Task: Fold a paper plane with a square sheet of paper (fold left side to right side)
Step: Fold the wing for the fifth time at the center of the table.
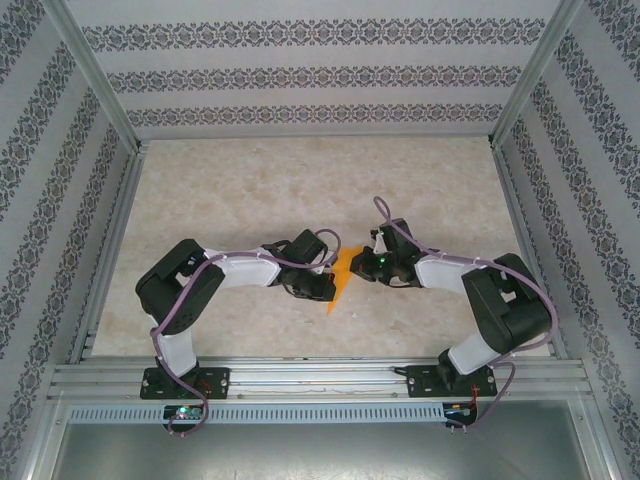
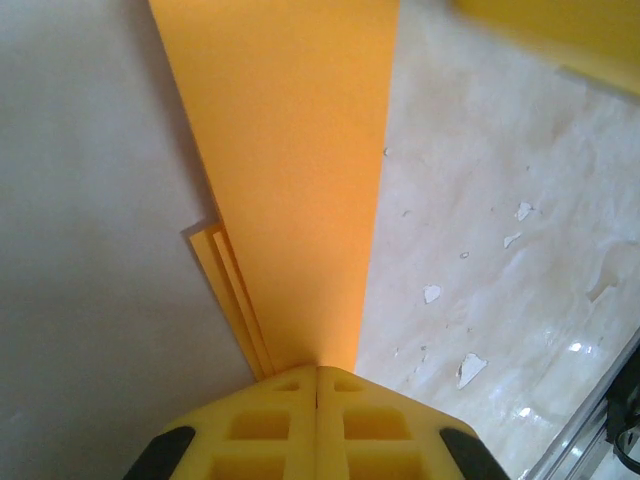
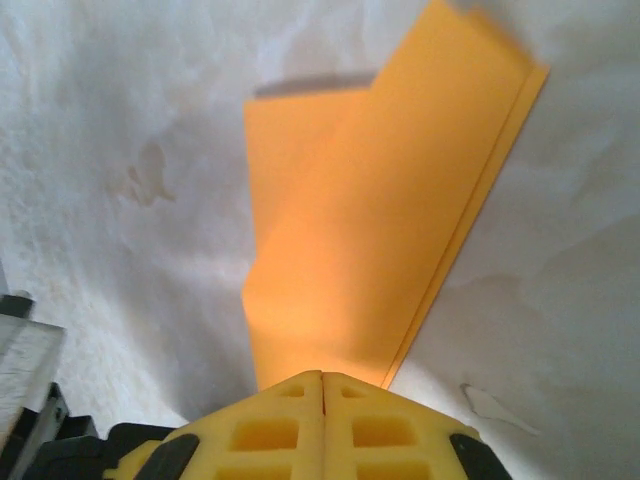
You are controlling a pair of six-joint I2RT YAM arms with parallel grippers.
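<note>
Although the orange sheet is already a narrow, pointed, layered shape, I judge the folding to be at a late step, with the wings or a last crease left to do. From the top external view the paper plane (image 1: 340, 284) sits on the table (image 1: 250, 200) a little beyond the middle of the near rail (image 1: 320, 372). The left gripper (image 1: 323, 288) meets it from beyond the rail's left half and the right gripper (image 1: 364, 265) from beyond its right half. No box, tray or bin stands beyond the rail, so nothing is contained in anything.

From the left wrist, the left gripper (image 2: 317, 373) has its yellow jaws pressed together. A long flat panel of the paper plane (image 2: 300, 150) runs straight out from their seam, so it looks pinched. Stepped layer edges lie beside the panel on the table.

From the right wrist, the right gripper (image 3: 322, 378) is likewise closed on the paper plane (image 3: 370, 230), where a broad flap and thin stacked edges fan away from the tips.

The next move probably calls for one gripper to stay as anchor while the other lets go and takes a free flap. It would then need to fold that flap over evenly, without dragging the thin paper or tearing a crease
</note>
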